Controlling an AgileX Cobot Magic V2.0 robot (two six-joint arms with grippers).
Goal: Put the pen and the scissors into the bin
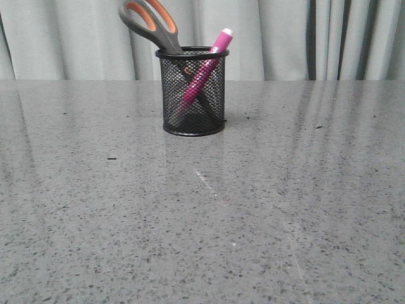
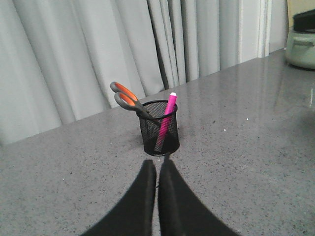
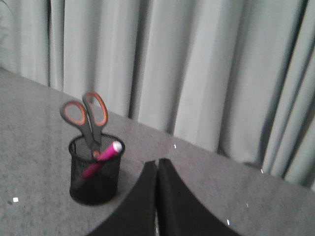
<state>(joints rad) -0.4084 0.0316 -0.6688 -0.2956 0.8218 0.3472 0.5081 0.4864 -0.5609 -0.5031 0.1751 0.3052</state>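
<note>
The black mesh bin (image 1: 193, 101) stands on the grey table at the back centre. The pink pen (image 1: 204, 73) leans inside it, its cap end above the rim on the right. The scissors (image 1: 152, 24) stand in it blades down, the grey-and-orange handles leaning out to the left. Neither gripper shows in the front view. The left wrist view shows the bin (image 2: 160, 135), pen (image 2: 167, 115) and scissors (image 2: 129, 100) beyond my left gripper (image 2: 157, 162), shut and empty. The right wrist view shows the bin (image 3: 96, 179), pen (image 3: 101, 160) and scissors (image 3: 86, 118) beside my right gripper (image 3: 157, 163), shut and empty.
Grey curtains hang behind the table's far edge. A pale green appliance (image 2: 301, 44) stands on the table at the edge of the left wrist view. Small dark specks lie on the table surface (image 1: 112, 158).
</note>
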